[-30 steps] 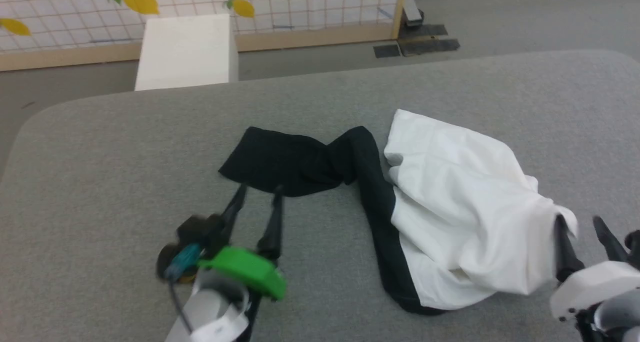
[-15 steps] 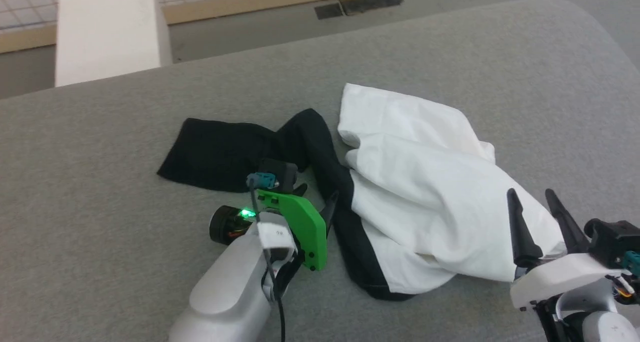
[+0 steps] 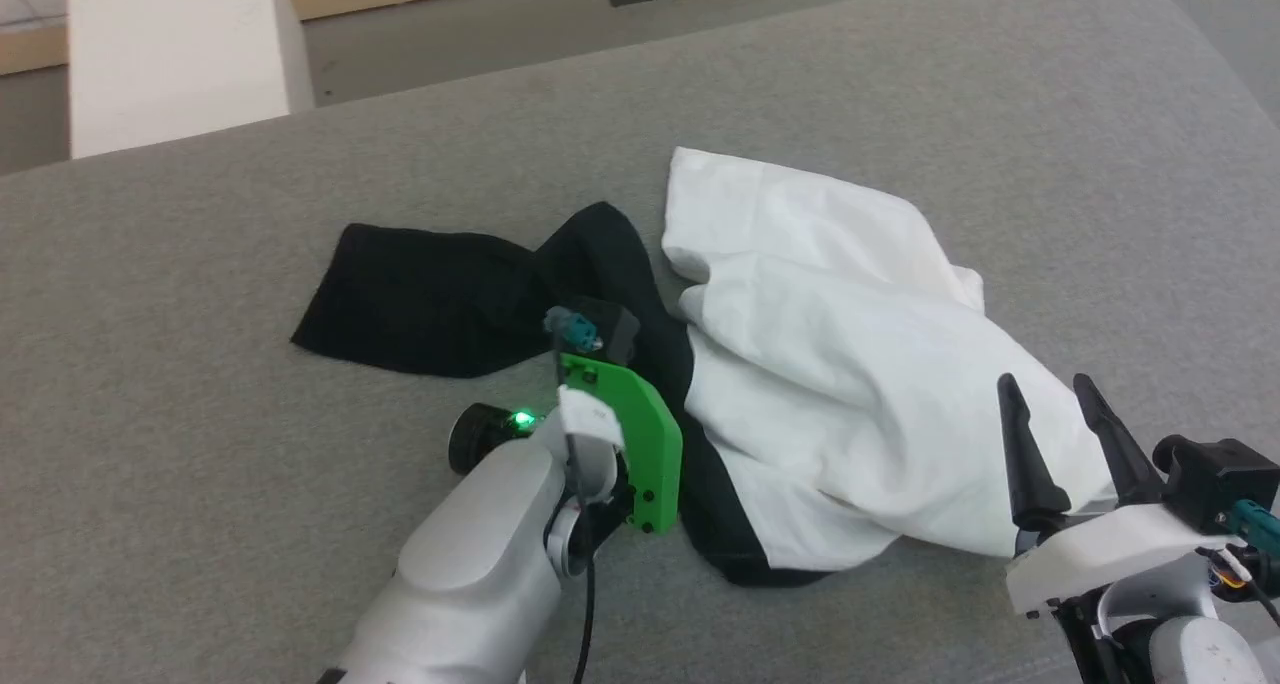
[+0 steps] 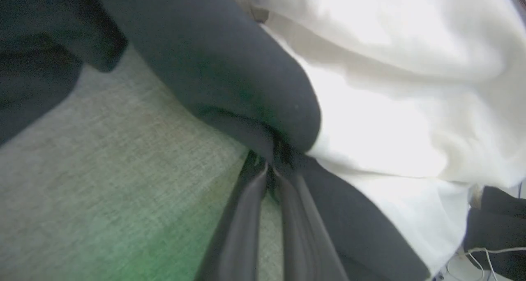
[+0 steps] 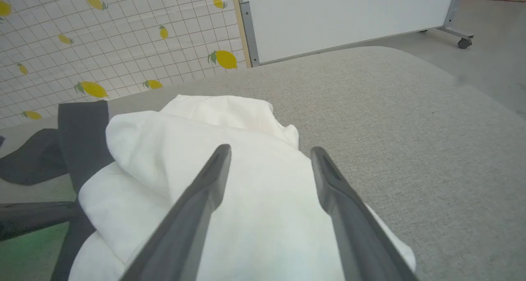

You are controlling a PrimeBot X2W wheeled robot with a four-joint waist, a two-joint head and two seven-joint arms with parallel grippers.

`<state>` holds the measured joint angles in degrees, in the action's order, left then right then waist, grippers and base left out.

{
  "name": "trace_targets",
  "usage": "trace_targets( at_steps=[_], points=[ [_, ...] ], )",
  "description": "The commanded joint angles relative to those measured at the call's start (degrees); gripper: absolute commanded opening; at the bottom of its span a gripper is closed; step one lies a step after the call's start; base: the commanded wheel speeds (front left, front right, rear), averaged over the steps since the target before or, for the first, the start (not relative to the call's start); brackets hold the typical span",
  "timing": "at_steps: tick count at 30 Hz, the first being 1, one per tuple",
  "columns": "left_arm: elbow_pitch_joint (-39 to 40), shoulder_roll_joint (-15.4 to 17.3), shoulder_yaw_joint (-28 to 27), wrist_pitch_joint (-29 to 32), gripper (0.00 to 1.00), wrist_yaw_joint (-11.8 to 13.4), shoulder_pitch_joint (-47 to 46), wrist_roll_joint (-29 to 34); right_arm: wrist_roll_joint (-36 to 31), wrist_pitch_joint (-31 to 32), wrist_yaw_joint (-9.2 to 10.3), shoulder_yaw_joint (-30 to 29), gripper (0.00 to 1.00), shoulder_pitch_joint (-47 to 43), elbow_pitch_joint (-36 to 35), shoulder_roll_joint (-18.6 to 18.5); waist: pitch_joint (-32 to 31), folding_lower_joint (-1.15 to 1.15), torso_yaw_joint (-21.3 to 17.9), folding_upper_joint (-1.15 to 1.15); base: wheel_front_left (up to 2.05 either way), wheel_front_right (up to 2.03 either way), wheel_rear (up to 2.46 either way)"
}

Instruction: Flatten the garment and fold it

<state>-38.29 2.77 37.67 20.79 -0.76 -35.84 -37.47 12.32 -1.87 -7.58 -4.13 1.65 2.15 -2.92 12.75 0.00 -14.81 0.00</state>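
In the head view, the tips of the left gripper (image 4: 269, 170) are hidden behind its green mounting plate (image 3: 640, 444). In the blurred left wrist view they are seen pressed together, with a fold of black cloth pinched between them. The right arm is cut off at the lower right corner. The garment (image 3: 840, 364), a soft shirt with a rumpled white body and a black sleeve (image 3: 420, 304) spread flat to the left, is heaped on a grey woven-textured surface (image 3: 200, 464). The right gripper (image 3: 1045, 389) is held at the white body's near right edge, its tapered dark fingers spread apart and nothing gripped. Whether they touch the cloth cannot be told.
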Motion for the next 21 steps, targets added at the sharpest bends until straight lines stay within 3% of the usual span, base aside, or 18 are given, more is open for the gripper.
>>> trace_targets(
  at_steps=[1,6,10,15,20,21],
  points=[
    [-0.27,0.63,-0.91,-2.81,0.0,1.29,1.87,0.06,-0.07,-0.15,0.09,0.06,1.0,1.05,-0.1,0.04,-0.9,0.0,1.89,0.0,0.0,0.0,0.0],
    [3.48,3.67,-7.1,-14.65,0.0,5.31,5.13,-0.81,-1.18,0.59,0.09,-1.0,1.0,0.59,-0.96,0.04,-2.8,0.0,6.24,0.0,0.0,0.0,0.0],
    [8.48,7.56,-12.05,-19.81,0.0,8.57,9.99,-2.23,-1.93,1.63,0.09,-1.71,1.0,-0.08,-1.93,0.04,-4.19,0.0,10.05,0.0,0.0,0.0,0.0],
    [15.25,12.23,-16.22,-20.84,0.0,13.44,18.04,-3.4,-2.48,3.3,0.09,-1.83,1.0,-0.83,-2.37,0.04,-5.7,0.0,14.21,0.0,0.0,0.0,0.0],
    [20.59,15.38,-17.61,-17.0,0.0,18.85,27.04,-4.27,-2.34,7.5,0.09,-2.33,1.0,-2.3,-1.93,0.04,-6.7,0.0,17.33,0.0,0.0,0.0,0.0],
    [21.8,15.46,-17.73,-16.36,0.44,19.41,28.58,-4.75,-2.15,9.02,0.09,-2.79,1.0,-2.72,-1.6,0.04,-6.8,0.0,17.85,0.0,0.0,0.0,0.0]
  ],
)
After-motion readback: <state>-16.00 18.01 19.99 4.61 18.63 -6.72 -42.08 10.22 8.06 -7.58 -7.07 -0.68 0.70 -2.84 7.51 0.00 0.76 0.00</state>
